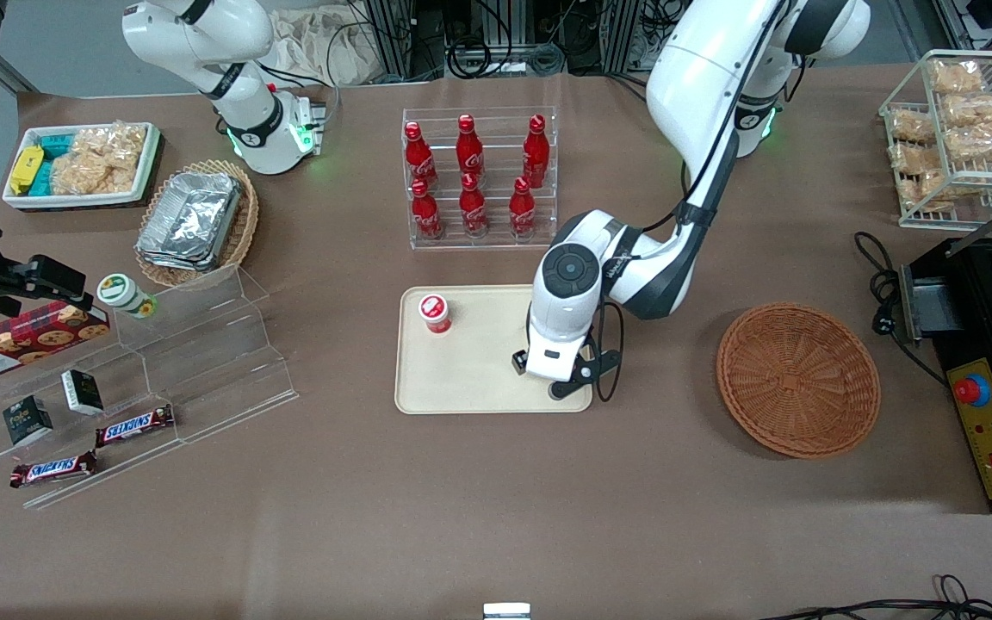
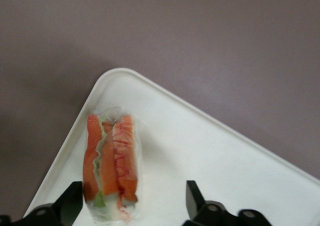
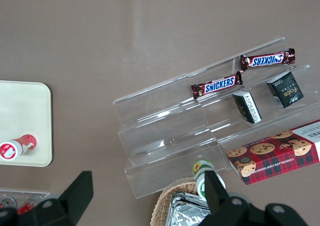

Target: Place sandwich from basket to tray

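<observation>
Resting on the tray (image 2: 210,156) near a corner, the sandwich (image 2: 111,163) lies between the gripper's (image 2: 134,203) wide-spread fingers, apparently released. Above the tray, the gripper should next lift straight up; the basket (image 1: 797,377) sits empty.

woven wicker basket (image 1: 797,379), smooth matt tray (image 1: 470,379)

The gripper (image 2: 134,206) hangs low over the tray (image 1: 470,387), fingers (image 2: 70,203) spread apart, and the sandwich (image 2: 111,163) lies on the tray between them, near a tray corner. On the tray, a small red-capped cup (image 1: 435,313) stands well apart toward the parked arm's end. The bottle rack (image 1: 477,176) stands farther from the front camera than the tray. The basket (image 1: 797,379) holds nothing
</observation>
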